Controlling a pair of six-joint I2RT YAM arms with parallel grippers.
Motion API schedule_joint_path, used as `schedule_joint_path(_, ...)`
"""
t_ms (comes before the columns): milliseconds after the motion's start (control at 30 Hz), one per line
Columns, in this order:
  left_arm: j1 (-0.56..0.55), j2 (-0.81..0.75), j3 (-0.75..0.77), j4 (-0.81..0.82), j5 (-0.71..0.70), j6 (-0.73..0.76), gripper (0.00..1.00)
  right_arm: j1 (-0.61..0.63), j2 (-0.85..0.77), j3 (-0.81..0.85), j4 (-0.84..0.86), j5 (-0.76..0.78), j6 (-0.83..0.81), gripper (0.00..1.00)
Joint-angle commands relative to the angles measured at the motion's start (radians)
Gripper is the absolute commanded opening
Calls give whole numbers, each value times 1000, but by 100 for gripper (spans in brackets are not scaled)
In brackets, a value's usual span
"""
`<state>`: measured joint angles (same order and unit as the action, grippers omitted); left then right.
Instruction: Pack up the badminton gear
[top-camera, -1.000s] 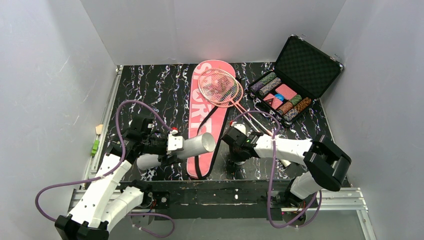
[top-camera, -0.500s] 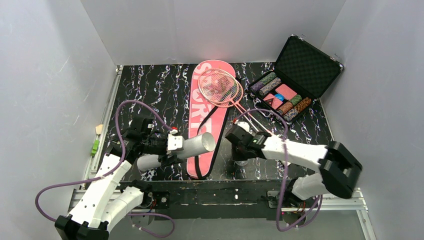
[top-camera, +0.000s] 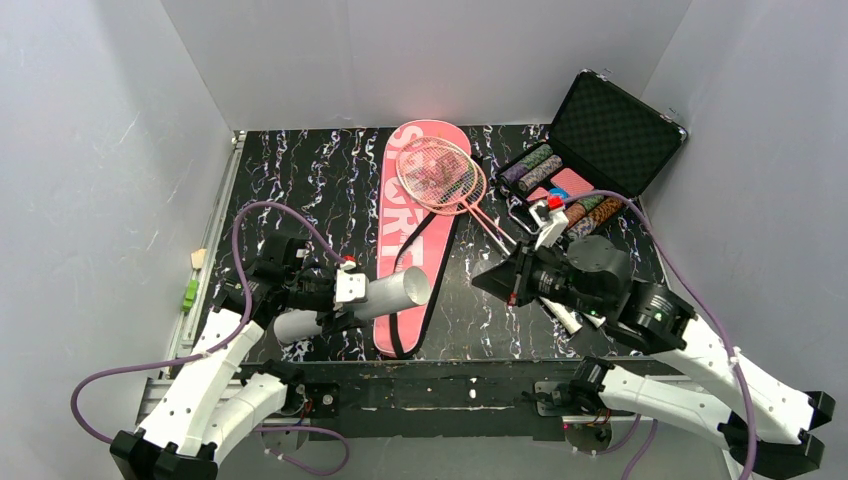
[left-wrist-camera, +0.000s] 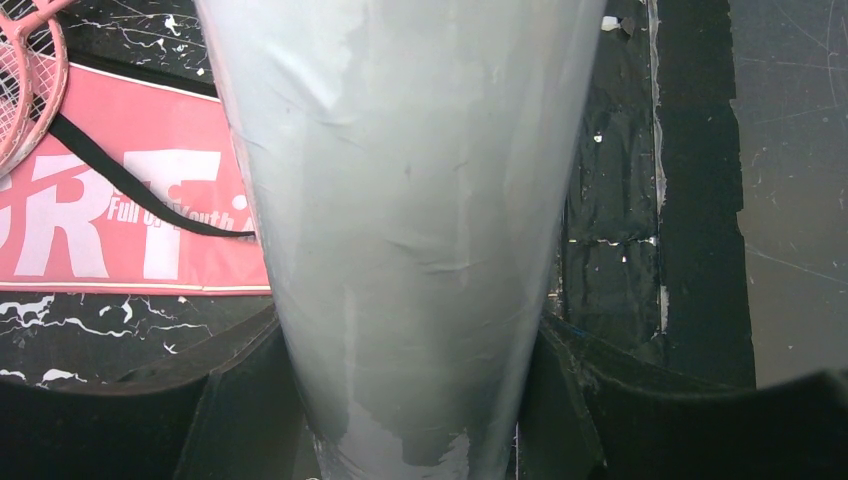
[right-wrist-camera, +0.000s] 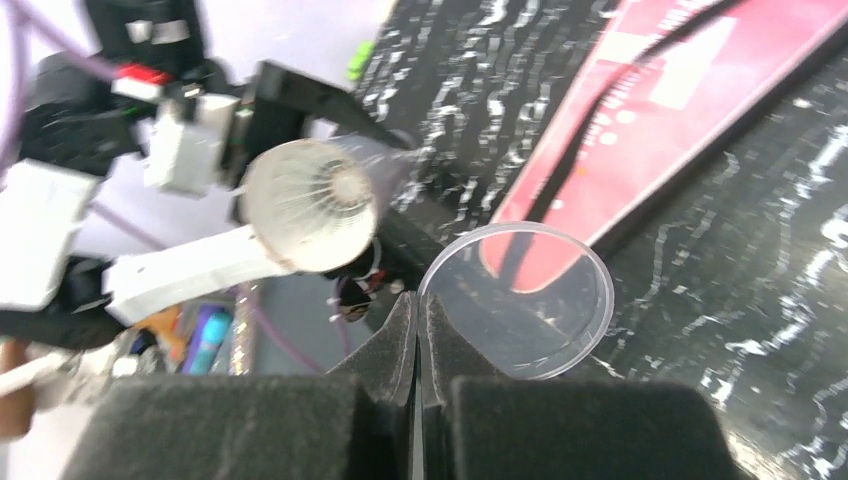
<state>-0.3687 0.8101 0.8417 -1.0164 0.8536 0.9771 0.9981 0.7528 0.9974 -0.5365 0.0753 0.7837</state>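
My left gripper (top-camera: 345, 295) holds the white tube (top-camera: 395, 290) level above the near end of the pink bag (top-camera: 415, 230), its black fingers (left-wrist-camera: 240, 400) pressed to both sides of the tube (left-wrist-camera: 410, 200). The tube's open end (right-wrist-camera: 310, 205) faces my right gripper and shows a shuttlecock's white feathers inside. My right gripper (right-wrist-camera: 418, 300) is shut on the rim of a clear round lid (right-wrist-camera: 540, 310), raised to the right of the tube. Two pink rackets (top-camera: 440, 175) lie across the bag's far end.
An open black case of poker chips (top-camera: 590, 160) stands at the back right. A small green object (top-camera: 190, 293) sits on the left rail. Grey walls close in the table on three sides.
My right gripper has shut on the lid, lifted off the table and turned, now facing the tube's mouth. The left arm and tube have not moved.
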Motion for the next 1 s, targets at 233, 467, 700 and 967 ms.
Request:
schedule_joint_path(233, -4, -4, 7, 23, 27, 17, 29, 8, 101, 91, 217, -499, -78, 1)
schedule_joint_path(467, -4, -4, 3, 21, 22, 20, 30, 16, 143, 110, 287, -498, -82, 1)
schedule_joint_path(700, -4, 0, 6, 22, 35, 20, 29, 16, 205, 134, 329, -515, -83, 1)
schedule_joint_path(967, -4, -4, 8, 21, 33, 20, 30, 17, 279, 168, 352, -526, -93, 1)
